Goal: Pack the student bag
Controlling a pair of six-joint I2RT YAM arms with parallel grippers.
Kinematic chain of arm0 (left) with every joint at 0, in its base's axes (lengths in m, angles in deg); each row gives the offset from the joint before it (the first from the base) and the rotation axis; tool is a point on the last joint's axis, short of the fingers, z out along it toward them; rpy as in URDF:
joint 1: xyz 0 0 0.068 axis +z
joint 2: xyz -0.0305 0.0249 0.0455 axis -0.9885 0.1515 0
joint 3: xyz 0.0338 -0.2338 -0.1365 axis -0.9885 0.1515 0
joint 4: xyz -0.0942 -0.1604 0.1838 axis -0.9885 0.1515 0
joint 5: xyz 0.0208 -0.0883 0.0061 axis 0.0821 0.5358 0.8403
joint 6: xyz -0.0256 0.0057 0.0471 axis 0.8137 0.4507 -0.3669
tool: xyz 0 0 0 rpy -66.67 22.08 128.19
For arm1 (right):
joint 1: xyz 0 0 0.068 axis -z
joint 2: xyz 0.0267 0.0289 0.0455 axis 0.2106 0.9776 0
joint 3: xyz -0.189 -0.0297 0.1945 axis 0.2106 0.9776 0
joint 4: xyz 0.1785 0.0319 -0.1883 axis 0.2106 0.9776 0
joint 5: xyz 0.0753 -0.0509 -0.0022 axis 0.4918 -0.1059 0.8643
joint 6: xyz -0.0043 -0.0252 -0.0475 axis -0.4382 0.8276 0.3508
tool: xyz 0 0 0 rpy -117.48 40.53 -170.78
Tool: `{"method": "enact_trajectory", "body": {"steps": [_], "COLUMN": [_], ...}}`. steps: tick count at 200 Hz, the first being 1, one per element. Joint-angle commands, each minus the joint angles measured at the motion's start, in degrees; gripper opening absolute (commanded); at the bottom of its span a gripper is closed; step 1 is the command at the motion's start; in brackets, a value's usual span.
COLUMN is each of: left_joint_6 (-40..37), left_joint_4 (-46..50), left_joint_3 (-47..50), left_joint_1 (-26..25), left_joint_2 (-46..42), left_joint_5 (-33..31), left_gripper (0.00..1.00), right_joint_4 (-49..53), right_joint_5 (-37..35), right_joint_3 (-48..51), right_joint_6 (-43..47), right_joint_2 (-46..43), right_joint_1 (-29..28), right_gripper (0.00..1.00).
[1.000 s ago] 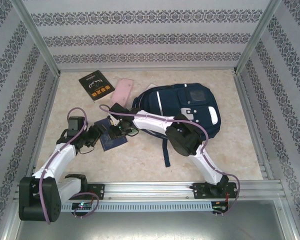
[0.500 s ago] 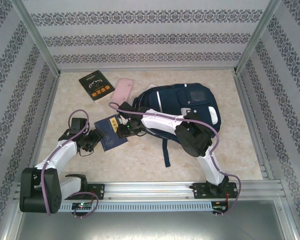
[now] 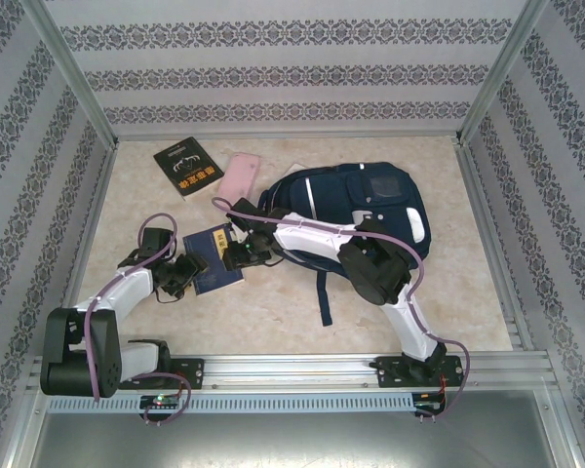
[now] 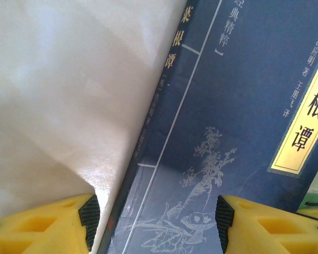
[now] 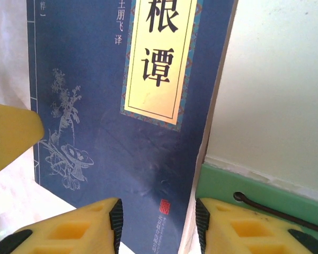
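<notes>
Top external: my left gripper [image 3: 191, 274] and right gripper [image 3: 236, 256] flank the blue book [image 3: 213, 261], jaws parted; ungripped, it could skid away from the student bag [image 3: 370, 195].

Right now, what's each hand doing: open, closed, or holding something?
Left hand: open, jaws apart over the blue book.
Right hand: open, straddling the same book's edge.

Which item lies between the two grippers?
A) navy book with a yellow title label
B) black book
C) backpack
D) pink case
A: the navy book lies between the left gripper and the right gripper, and its cover shows past the yellow fingers in both wrist views.
</notes>
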Motion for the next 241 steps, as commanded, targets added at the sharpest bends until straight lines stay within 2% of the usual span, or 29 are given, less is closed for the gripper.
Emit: {"method": "enact_trajectory", "body": {"steps": [1,46,67,94,171,198,218,241], "left_joint_6": [-1.3,0.7,3.2,6.2,7.7,2.4,2.1,2.4], "left_joint_4": [-2.4,-13.4,-19.8,-25.1,-25.7,-16.6,-18.1,-20.1], "left_joint_3": [-0.3,1.8,3.1,3.8,4.6,3.0,3.5,3.5], "left_joint_1": [-0.8,-0.8,-0.8,-0.8,-0.8,-0.8,-0.9,-1.5], "left_joint_2": [1.8,3.8,1.4,-2.9,-7.4,-4.7,-1.7,0.1], "left_joint_5": [2.2,12.4,17.7,20.8,19.5,14.3,14.4,13.4], "left_gripper": [0.63,0.60,0.60,0.58,0.55,0.53,0.48,0.47], "right_joint_4": [2.6,3.6,3.4,3.0,2.4,2.1,2.0,1.8], "right_joint_5": [-0.3,2.7,2.7,2.7,2.0,2.0,2.0,2.2], "right_joint_3": [-0.1,-4.6,-4.6,-4.5,-2.4,-1.7,-1.4,-1.3], "right_joint_6": [0.0,0.8,0.7,0.8,0.3,0.3,0.3,0.2], "right_joint_2": [2.4,6.2,6.0,5.9,4.6,4.1,3.9,3.9], "right_joint_1": [-0.6,-1.8,-1.8,-1.8,-1.0,-0.7,-0.6,-0.6], "right_gripper": [0.46,0.43,0.40,0.37,0.34,0.35,0.35,0.35]}}
